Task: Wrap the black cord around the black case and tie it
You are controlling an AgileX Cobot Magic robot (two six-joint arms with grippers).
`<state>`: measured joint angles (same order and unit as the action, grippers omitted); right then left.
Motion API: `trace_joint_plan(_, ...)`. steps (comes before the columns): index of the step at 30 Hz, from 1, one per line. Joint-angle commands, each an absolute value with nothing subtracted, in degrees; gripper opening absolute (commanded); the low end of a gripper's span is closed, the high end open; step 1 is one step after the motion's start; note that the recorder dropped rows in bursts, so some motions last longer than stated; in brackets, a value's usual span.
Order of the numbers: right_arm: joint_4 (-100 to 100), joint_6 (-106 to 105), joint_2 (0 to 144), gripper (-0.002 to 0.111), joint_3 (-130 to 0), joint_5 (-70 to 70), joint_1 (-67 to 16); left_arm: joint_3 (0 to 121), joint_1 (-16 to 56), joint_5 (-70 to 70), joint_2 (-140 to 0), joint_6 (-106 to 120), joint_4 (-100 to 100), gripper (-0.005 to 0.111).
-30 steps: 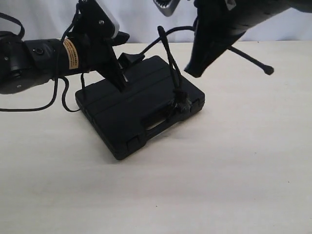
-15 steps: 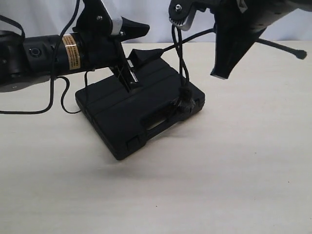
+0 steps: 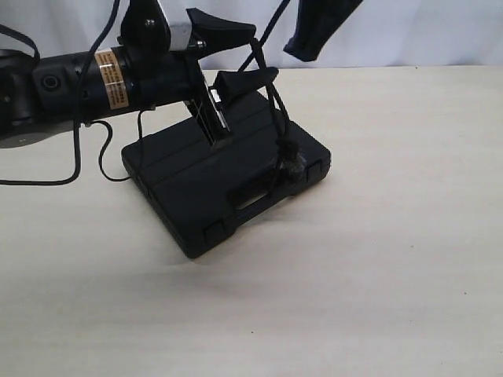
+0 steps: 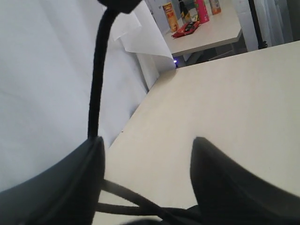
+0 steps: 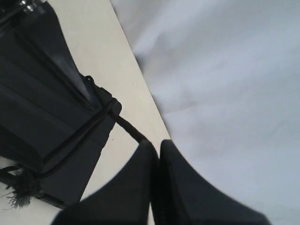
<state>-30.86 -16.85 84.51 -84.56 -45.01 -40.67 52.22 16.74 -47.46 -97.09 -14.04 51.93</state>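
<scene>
The black case (image 3: 212,184) lies flat on the beige table, handle slot facing the front. The black cord (image 3: 277,118) runs across its right end, with a frayed knot (image 3: 288,165) near the right corner, then rises steeply. My left gripper (image 3: 263,53) hovers over the case's far edge, open, with cord strands (image 4: 140,202) crossing between its fingers (image 4: 225,183). My right gripper (image 3: 295,47) is high at the top edge, shut on the cord (image 5: 127,125), which runs taut down to the case (image 5: 33,117) and the knot (image 5: 18,193).
A white backdrop (image 3: 409,31) closes off the table's far side. The left arm's own thin cable (image 3: 78,161) hangs down to the table, left of the case. A distant table with bottles (image 4: 192,14) shows in the left wrist view.
My right gripper has climbed and swung left, out past the top edge, drawing the cord up. My left gripper has moved right, so the cord now passes between its fingers.
</scene>
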Motion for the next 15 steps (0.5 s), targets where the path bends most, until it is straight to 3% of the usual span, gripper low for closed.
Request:
trace_joint_plan(1, -30.0, -18.2, 85.4, 0.004, -84.9, -43.4, -40.8, 52.1, 16.7, -49.2, -96.6, -13.3, 49.8, 0.054)
trace_joint_plan(15, -29.2, -18.4, 86.3, 0.004, -84.9, -43.0, -40.8, 55.7, 16.7, -54.2, -103.4, -13.3, 45.1, 0.054)
